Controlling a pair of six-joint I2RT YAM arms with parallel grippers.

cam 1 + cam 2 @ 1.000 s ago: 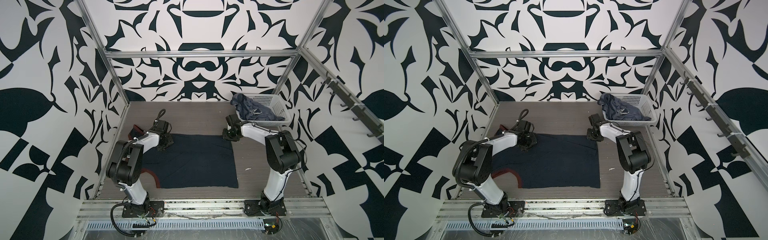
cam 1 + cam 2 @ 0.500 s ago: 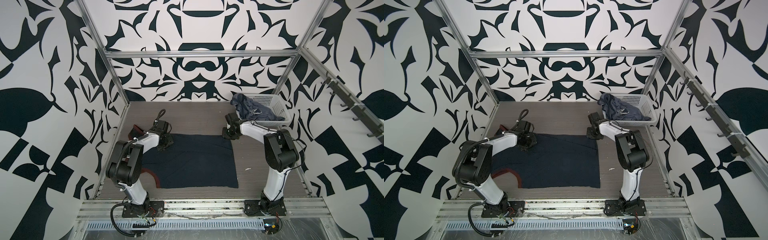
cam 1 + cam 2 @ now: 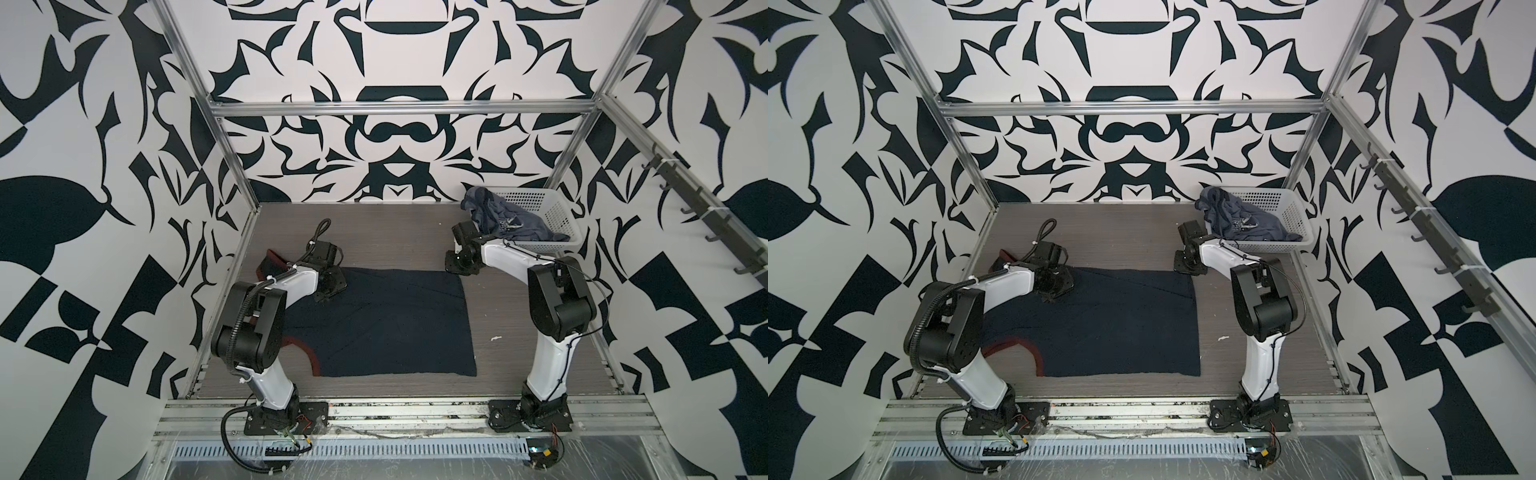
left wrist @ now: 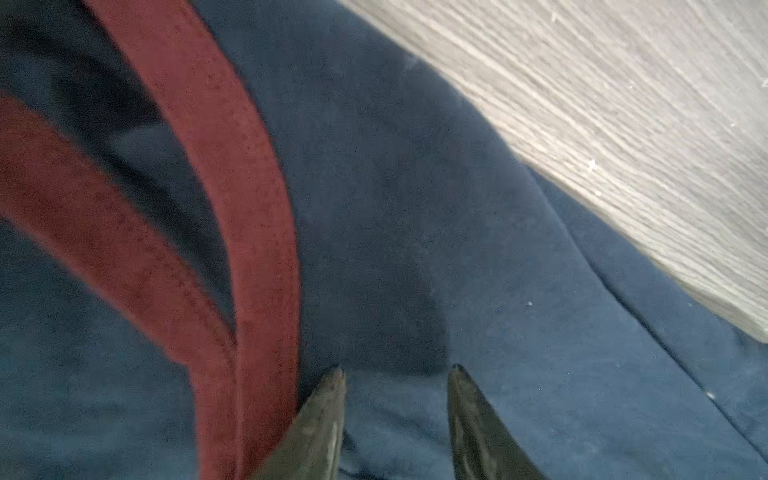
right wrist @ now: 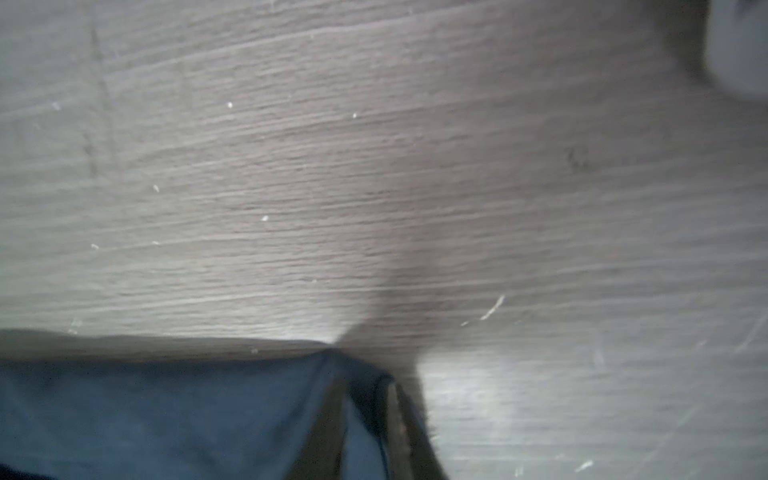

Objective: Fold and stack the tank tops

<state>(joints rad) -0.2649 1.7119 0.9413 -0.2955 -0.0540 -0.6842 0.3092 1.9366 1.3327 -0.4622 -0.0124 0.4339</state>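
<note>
The navy tank top (image 3: 386,320) lies spread flat on the wood-grain tabletop (image 3: 395,232), with its hem to the right and its dark-red trim (image 4: 232,166) at the left. Both arms reach to its far edge, which I judge sets up a fold of that edge toward the near side. The left gripper (image 4: 395,370) rests its parted jaws on the cloth just beside the trim and holds nothing. The right gripper (image 5: 365,399) has its jaws close together around the far right corner, apparently pinching it, though that view is blurred. Bare table lies beyond the far edge and right of the hem, so a lift has room. The slate-blue tank top (image 3: 498,216) sits crumpled in the white basket (image 3: 557,208) at the far right, just behind the right gripper, draping over its rim.
</note>
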